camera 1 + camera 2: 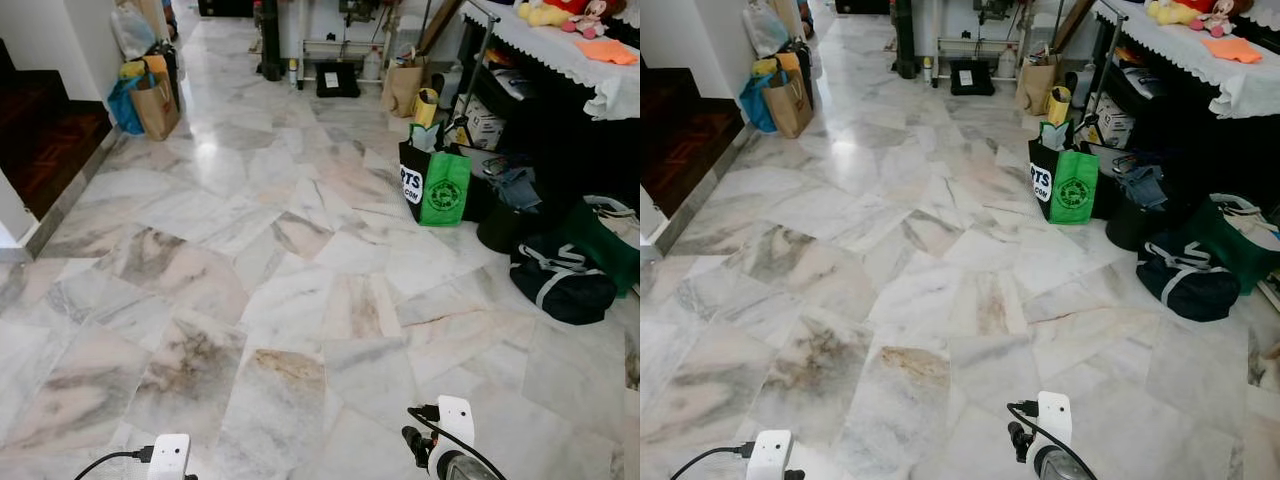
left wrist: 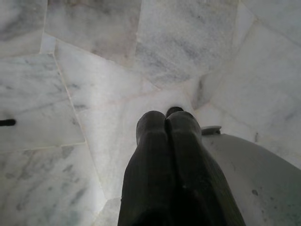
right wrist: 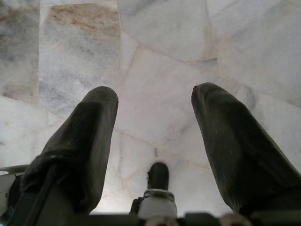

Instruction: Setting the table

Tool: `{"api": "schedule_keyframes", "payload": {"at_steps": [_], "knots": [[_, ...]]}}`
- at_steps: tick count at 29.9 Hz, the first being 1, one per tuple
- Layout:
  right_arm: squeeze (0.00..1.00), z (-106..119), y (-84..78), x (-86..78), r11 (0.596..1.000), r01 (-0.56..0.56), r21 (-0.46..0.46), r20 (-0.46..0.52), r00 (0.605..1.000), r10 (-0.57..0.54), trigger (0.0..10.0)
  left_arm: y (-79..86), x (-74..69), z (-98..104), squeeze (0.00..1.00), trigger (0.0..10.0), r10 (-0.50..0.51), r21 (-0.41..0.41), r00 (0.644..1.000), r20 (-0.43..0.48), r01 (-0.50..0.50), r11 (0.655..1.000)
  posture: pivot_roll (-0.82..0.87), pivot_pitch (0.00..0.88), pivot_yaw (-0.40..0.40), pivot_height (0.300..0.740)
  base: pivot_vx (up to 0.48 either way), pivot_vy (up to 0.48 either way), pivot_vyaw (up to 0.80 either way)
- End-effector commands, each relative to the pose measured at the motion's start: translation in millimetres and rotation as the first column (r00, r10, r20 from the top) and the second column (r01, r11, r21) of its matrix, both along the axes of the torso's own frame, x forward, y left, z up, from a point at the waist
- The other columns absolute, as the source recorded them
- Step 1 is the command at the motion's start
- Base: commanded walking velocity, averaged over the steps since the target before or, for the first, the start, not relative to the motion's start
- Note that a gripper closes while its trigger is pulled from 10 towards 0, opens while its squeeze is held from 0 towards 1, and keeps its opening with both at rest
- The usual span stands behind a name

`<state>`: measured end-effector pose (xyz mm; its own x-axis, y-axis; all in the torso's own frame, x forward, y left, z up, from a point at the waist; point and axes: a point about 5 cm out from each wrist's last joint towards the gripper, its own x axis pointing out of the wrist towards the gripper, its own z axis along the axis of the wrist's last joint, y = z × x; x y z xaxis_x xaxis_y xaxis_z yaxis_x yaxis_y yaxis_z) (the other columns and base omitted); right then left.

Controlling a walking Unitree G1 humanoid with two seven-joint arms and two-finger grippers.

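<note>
Left gripper (image 2: 165,123): it hangs low over the marble floor (image 1: 290,300); the two black fingers are pressed together with nothing between them.
Right gripper (image 3: 155,101): it also hangs over the floor; the fingers (image 3: 82,141) stand wide apart and hold nothing.
Arms in the head views: the white wrist of the left arm (image 1: 168,455) and the right arm (image 1: 450,430) with its black cable are at the lower edge, both low.
Floor: pale marble slabs in grey, pink and brown, cut in irregular shapes, shiny.
Right side, near: a dark duffel bag (image 1: 560,285) with light straps lies on the floor, and a dark green bag (image 1: 608,240) stands just beside it.
Right side, further: a black and green shopping bag (image 1: 435,185) stands upright, with folded jeans (image 1: 515,188) beside it.
Table (image 1: 560,50): it is far on the right, covered with a white lace cloth; an orange cloth (image 1: 605,50) and soft toys (image 1: 560,12) lie on it. No dishes can be made out on it.
Left side: a dark wooden step (image 1: 45,140) borders the marble.
Left side, far: a brown paper bag (image 1: 155,105) and a blue bag (image 1: 125,102) stand touching near the wall.
Far end: another brown paper bag (image 1: 403,88) and a black box (image 1: 337,78) stand on the floor.
</note>
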<state>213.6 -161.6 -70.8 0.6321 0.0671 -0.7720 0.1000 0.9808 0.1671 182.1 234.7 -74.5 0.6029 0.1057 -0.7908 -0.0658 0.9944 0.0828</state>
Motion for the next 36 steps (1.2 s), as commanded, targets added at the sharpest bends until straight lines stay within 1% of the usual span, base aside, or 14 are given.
{"api": "schedule_keyframes", "payload": {"at_steps": [1,4,7,9,10,12,18,23,28,30,33,36], "knots": [[0.0,0.7,-0.1,1.1,1.0,0.013,0.004,0.007,1.0,-0.013,10.0,2.2,-3.7,-1.8,0.0,10.0,0.002,0.0,1.0,-0.029,-0.002,1.0,0.03,0.0,-0.025,0.74,0.0,0.0,0.0],[0.0,0.3,-0.5,0.4,1.0,0.013,-0.003,0.004,1.0,-0.013,10.0,4.0,-4.2,-1.5,0.0,10.0,0.017,-0.001,1.0,-0.025,-0.017,1.0,0.05,0.0,-0.029,0.74,0.0,0.0,0.0],[0.0,-1.3,0.4,-2.1,1.0,-0.008,-0.011,-0.012,1.0,0.008,10.0,11.2,-8.3,-1.2,0.0,10.0,0.031,0.003,0.999,-0.026,-0.031,1.0,0.05,0.0,-0.032,0.74,0.0,0.0,-0.54],[0.0,-1.6,1.2,-2.5,1.0,-0.012,-0.009,-0.014,1.0,0.012,10.0,14.4,-10.2,-1.2,0.0,10.0,0.036,0.005,0.999,-0.03,-0.036,0.999,0.05,0.0,-0.032,0.74,0.0,0.0,-0.76],[0.0,-1.8,2.0,-2.8,1.0,-0.011,-0.005,-0.014,1.0,0.011,10.0,20.6,-14.4,-1.1,0.0,10.0,0.044,0.011,0.998,-0.04,-0.044,0.999,0.06,0.0,-0.031,0.74,0.0,0.0,-0.76],[0.0,-2.3,3.1,-3.6,1.0,-0.011,-0.001,-0.016,1.0,0.011,10.0,27.5,-18.8,-0.8,0.0,10.0,0.056,0.016,0.997,-0.048,-0.055,0.998,0.06,0.0,-0.032,0.74,0.0,0.0,-0.75],[0.0,-3.1,5.3,-4.7,1.0,-0.022,0.0,-0.021,1.0,0.022,10.0,33.0,-20.2,0.4,0.0,10.0,0.067,0.021,0.997,-0.05,-0.066,0.998,0.07,0.0,-0.03,0.74,0.0,0.0,-0.75],[0.0,-4.4,6.6,-7.0,1.0,-0.023,0.004,-0.029,0.999,0.023,10.0,31.7,-19.1,0.3,0.0,10.0,0.057,0.022,0.997,-0.056,-0.056,0.998,0.07,0.0,-0.025,0.74,0.0,0.0,-0.75],[0.0,-5.8,7.0,-9.5,1.0,-0.026,0.004,-0.034,0.999,0.026,10.0,23.2,-16.4,-1.6,0.0,10.0,0.034,0.02,0.997,-0.064,-0.033,0.999,0.07,0.0,-0.02,0.74,0.0,0.0,-0.75],[0.0,-6.6,7.4,-11.0,1.0,-0.023,0.008,-0.039,0.999,0.023,10.0,15.7,-18.2,-4.7,0.0,10.0,0.003,0.045,0.997,-0.073,0.0,0.999,0.07,0.0,-0.016,0.74,0.0,-0.431,-0.75],[0.0,-6.9,7.6,-11.5,1.0,-0.022,0.008,-0.04,0.999,0.022,10.0,13.2,-19.8,-6.1,0.0,10.0,0.007,0.038,0.997,-0.076,-0.004,0.999,0.06,0.0,-0.014,0.74,0.0,-0.472,-0.76],[0.0,-7.3,8.1,-12.3,1.0,-0.021,0.008,-0.041,0.999,0.022,10.0,10.5,-21.8,-7.8,0.0,10.0,0.013,0.017,0.997,-0.082,-0.011,1.0,0.06,0.0,-0.011,0.74,0.0,0.0,-0.75]]}}
